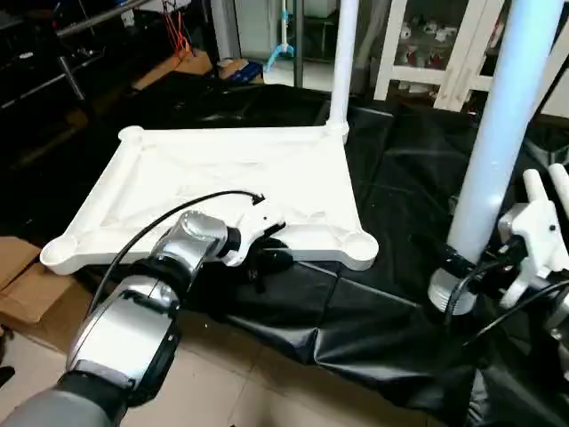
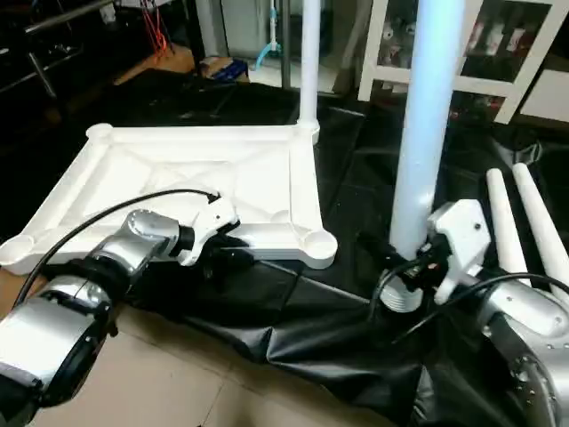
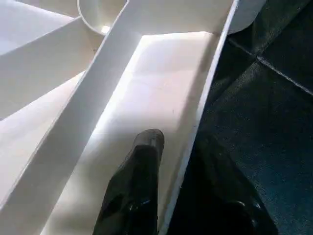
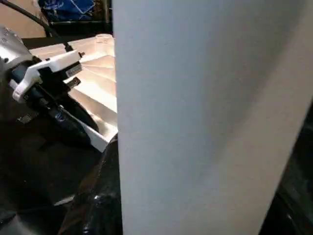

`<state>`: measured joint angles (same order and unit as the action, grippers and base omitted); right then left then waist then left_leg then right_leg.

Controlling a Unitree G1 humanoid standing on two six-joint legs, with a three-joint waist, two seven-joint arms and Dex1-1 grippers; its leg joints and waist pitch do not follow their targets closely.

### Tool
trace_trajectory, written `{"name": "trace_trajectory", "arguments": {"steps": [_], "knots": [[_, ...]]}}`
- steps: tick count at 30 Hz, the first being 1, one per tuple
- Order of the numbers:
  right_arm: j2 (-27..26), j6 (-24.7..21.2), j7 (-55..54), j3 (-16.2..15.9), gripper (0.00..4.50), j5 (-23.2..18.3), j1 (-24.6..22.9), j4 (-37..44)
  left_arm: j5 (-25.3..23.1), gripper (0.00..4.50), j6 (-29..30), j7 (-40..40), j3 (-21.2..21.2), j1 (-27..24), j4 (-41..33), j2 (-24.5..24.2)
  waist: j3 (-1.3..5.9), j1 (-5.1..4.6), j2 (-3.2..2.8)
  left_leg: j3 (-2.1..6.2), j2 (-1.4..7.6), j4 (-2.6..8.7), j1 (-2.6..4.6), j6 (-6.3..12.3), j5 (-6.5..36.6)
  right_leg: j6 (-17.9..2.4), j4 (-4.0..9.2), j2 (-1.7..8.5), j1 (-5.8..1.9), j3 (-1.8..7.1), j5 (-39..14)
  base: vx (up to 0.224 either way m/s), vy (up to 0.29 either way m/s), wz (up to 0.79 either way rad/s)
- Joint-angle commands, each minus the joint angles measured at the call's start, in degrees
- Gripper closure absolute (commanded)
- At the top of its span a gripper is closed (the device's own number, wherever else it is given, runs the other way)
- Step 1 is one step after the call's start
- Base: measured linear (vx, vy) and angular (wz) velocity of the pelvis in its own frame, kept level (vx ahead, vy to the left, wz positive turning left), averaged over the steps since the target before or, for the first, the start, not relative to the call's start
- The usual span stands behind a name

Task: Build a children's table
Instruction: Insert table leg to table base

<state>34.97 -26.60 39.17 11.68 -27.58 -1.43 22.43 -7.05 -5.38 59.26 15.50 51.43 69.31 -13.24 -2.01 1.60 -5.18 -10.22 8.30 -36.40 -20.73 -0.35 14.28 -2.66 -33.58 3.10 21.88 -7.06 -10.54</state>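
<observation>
White table top [image 1: 222, 178], black sheet [image 1: 391, 267]

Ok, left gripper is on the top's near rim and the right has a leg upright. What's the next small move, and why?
Probably carry the leg in the right gripper left, over the empty near-right corner socket. The far-right corner already carries a leg, and the left gripper straddles the tabletop rim, steadying it.

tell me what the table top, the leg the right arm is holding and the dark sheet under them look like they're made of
Table top: apparently moulded white plastic, matte; thin ribs and round corner sockets formed in one piece. Leg: smooth white tube with a soft sheen, likely plastic, though painted metal can't be ruled out. Sheet: thin black plastic film or coated fabric, glossy; it creases and reflects light.
</observation>
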Motion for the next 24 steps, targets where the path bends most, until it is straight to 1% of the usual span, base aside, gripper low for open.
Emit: {"name": "trace_trajectory", "arguments": {"steps": [1,2,3,4,5,6,7,8,9,10,11,12,13,14,15,16,17,18,19,20,21,22,23,24], "knots": [[-0.3,-1.0,-0.6,-0.5,2.71,-1.2,1.8,0.9,-1.4,3.75,1.4,1.8,1.4,-3.9,-3.0,-2.1,3.61,-0.45,0.86,3.37,6.42,4.3,0.27,9.45,0.1,-9.3,3.42,7.84,-3.64,4.49,-4.2,0.0,0.0,0.0],[-0.5,-1.3,-0.9,-0.7,2.71,-1.4,2.2,0.6,-1.1,3.77,2.1,2.4,1.3,-5.1,-4.9,-2.8,3.51,-1.04,0.86,3.38,6.26,4.35,-0.2,9.62,0.0,-9.1,3.43,7.76,-3.72,4.41,-4.7,0.0,0.0,0.0],[-0.6,-1.4,-0.9,-0.7,2.71,-1.5,2.3,0.5,-1.0,3.77,2.4,2.5,1.3,-5.4,-5.4,-2.9,3.46,-1.16,0.81,3.26,6.16,4.29,-0.06,9.67,0.4,-8.7,3.78,7.65,-3.47,4.36,-5.7,0.0,0.0,0.0],[-1.2,-2.2,-0.9,-1.1,2.71,-2.3,2.8,0.1,0.0,3.81,4.9,3.5,0.8,-8.4,-11.0,-4.2,3.42,-1.5,1.43,3.16,6.2,4.33,0.03,9.16,1.0,-8.9,3.76,7.81,-3.5,4.55,-7.2,0.0,0.0,0.0],[-2.0,-2.9,-0.6,-1.6,2.71,-3.1,2.9,-0.1,0.9,3.81,7.4,4.2,0.6,-11.4,-17.2,-5.3,3.38,-1.66,1.14,3.16,6.08,4.29,-0.18,9.08,1.0,-8.9,3.72,7.85,-3.61,4.54,-7.9,0.0,0.0,0.0],[-2.6,-3.4,0.3,-2.9,2.71,-3.6,3.1,-0.7,1.5,3.81,10.6,4.6,0.6,-15.0,-24.4,-6.6,3.33,-1.94,1.24,3.15,6.08,4.29,-0.47,9.15,0.5,-8.9,3.67,7.88,-3.53,4.56,-8.7,0.0,0.0,0.0],[-2.6,-3.4,0.3,-2.9,2.71,-3.6,3.2,-0.7,1.5,3.81,10.7,4.7,0.5,-15.1,-24.6,-6.6,3.34,-2.12,1.62,3.07,6.18,4.28,-0.23,8.79,0.9,-8.8,3.66,7.82,-3.39,4.6,-9.5,0.0,0.0,0.0],[-3.5,-3.4,2.0,-5.1,2.71,-3.8,3.8,-2.0,1.8,3.82,14.9,4.6,0.6,-19.5,-33.3,-8.0,3.11,-2.57,1.73,2.99,5.97,4.3,-0.4,8.75,1.4,-8.5,3.96,7.56,-3.22,4.54,-11.5,0.0,0.0,0.0],[-3.7,-3.1,2.6,-5.8,2.71,-3.6,4.2,-2.6,1.7,3.83,16.0,4.3,0.6,-20.5,-35.2,-8.3,3.0,-3.01,1.35,3.18,6.19,4.45,-0.62,8.43,1.3,-8.7,3.75,7.76,-3.37,4.61,-11.9,0.0,0.0,0.0],[-4.8,-3.0,3.3,-6.9,2.71,-3.8,6.0,-4.4,1.4,3.83,17.9,2.9,0.3,-21.7,-37.2,-8.2,2.87,-3.05,1.84,2.84,5.86,4.3,-0.12,8.28,2.6,-7.6,4.56,7.2,-2.79,4.48,-15.2,0.0,0.0,0.0],[-5.9,-3.0,3.7,-7.5,2.71,-4.1,8.0,-6.3,1.0,3.83,20.0,1.5,0.1,-22.8,-39.3,-8.1,2.88,-3.15,2.0,2.72,5.64,4.29,0.0,7.58,3.4,-8.0,4.39,7.2,-2.71,4.52,-16.5,0.0,0.0,0.0],[-7.1,-2.8,3.9,-7.9,2.71,-4.2,10.0,-8.3,0.6,3.83,21.0,0.4,0.0,-23.7,-40.6,-8.0,2.77,-3.15,1.96,2.83,5.55,4.32,-0.26,7.47,3.3,-7.8,4.49,7.27,-2.86,4.45,-17.6,0.0,0.0,0.0],[-8.0,-2.7,4.3,-8.2,2.71,-4.5,12.0,-10.2,0.6,3.83,22.1,-0.7,-0.3,-24.4,-42.0,-7.7,2.68,-3.33,2.12,2.89,5.67,4.48,-0.28,7.14,3.5,-7.4,4.63,7.05,-2.74,4.39,-18.4,0.0,0.0,0.0],[-8.3,-2.7,4.4,-8.3,2.71,-4.6,12.7,-10.9,0.6,3.83,22.7,-1.1,-0.4,-24.8,-42.8,-7.6,2.62,-3.23,1.85,2.95,5.86,4.54,0.14,6.68,3.9,-7.1,4.7,7.0,-2.48,4.49,-18.8,0.0,0.0,0.0],[-8.7,-2.0,4.7,-8.7,2.71,-4.1,14.3,-12.3,1.5,3.83,24.3,-1.3,-0.7,-25.5,-44.9,-7.0,2.75,-3.13,2.19,2.83,5.91,4.51,0.24,6.5,3.7,-7.0,4.58,6.92,-2.43,4.51,-18.4,0.0,0.0,0.0],[-8.9,-1.8,4.8,-8.8,2.71,-4.0,14.8,-12.8,1.9,3.83,25.2,-1.4,-0.7,-25.9,-46.1,-6.8,2.84,-2.86,2.03,2.77,6.01,4.52,0.39,6.27,2.9,-7.4,4.24,7.09,-2.4,4.75,-16.6,0.0,0.0,0.0],[-9.5,-1.0,5.6,-9.1,2.71,-3.8,16.5,-14.5,2.8,3.83,26.5,-1.1,-0.6,-26.7,-48.8,-6.5,2.85,-2.74,2.23,2.74,5.97,4.5,0.37,6.41,2.3,-7.7,4.2,7.1,-2.41,4.79,-15.5,0.0,0.0,0.0],[-10.1,-0.2,6.6,-9.5,2.71,-3.6,18.3,-16.5,2.9,3.83,27.8,-1.0,-0.2,-27.9,-52.6,-6.8,3.11,-2.75,2.52,2.89,6.09,4.53,0.12,6.64,0.9,-8.8,3.35,7.27,-2.72,4.81,-12.3,0.0,0.0,0.0],[-10.6,-0.1,7.1,-9.6,2.71,-3.9,19.3,-17.7,3.1,3.83,29.1,-1.1,-0.2,-28.5,-54.6,-6.9,3.11,-2.95,2.58,2.9,6.1,4.49,-0.25,7.12,-0.1,-9.4,3.05,7.4,-2.98,4.82,-10.5,0.0,0.0,0.0],[-11.1,0.0,7.7,-9.7,2.71,-4.2,20.5,-19.2,3.8,3.83,30.7,-1.4,-0.6,-29.2,-56.5,-6.7,3.32,-2.67,2.46,2.78,6.09,4.24,0.04,7.74,-1.6,-9.6,3.01,7.33,-2.72,4.83,-8.9,0.0,0.0,0.0],[-11.1,0.0,7.7,-9.7,2.71,-4.2,20.5,-19.2,3.8,3.83,30.7,-1.4,-0.6,-29.2,-56.5,-6.7,3.41,-2.73,2.5,2.76,6.0,4.1,-0.06,8.2,-2.8,-9.9,2.71,7.27,-2.71,4.87,-7.4,0.0,0.0,0.0],[-11.4,0.3,8.4,-9.9,2.71,-4.3,21.2,-20.3,4.1,3.83,31.7,-1.3,-0.7,-29.4,-57.6,-6.7,3.32,-2.55,2.99,2.66,5.88,4.0,-0.3,9.53,-4.5,-10.0,2.61,7.18,-2.74,4.9,-5.4,0.0,0.0,0.0],[-11.8,0.5,10.3,-10.2,2.71,-4.5,22.8,-23.3,4.3,3.83,32.7,-0.8,-0.5,-29.8,-59.6,-7.0,3.25,-2.51,3.15,2.64,5.86,4.0,-0.33,9.96,-4.9,-10.4,2.33,7.26,-2.68,4.9,-4.8,0.0,0.0,0.0],[-12.0,0.6,10.9,-10.3,2.71,-4.5,23.2,-24.2,4.4,3.83,32.8,-0.7,-0.5,-29.9,-60.1,-7.1,3.22,-2.42,2.9,2.63,5.74,3.94,-0.46,10.58,-5.0,-10.8,2.45,7.36,-2.76,4.84,-4.9,0.0,0.0,0.0]]}}
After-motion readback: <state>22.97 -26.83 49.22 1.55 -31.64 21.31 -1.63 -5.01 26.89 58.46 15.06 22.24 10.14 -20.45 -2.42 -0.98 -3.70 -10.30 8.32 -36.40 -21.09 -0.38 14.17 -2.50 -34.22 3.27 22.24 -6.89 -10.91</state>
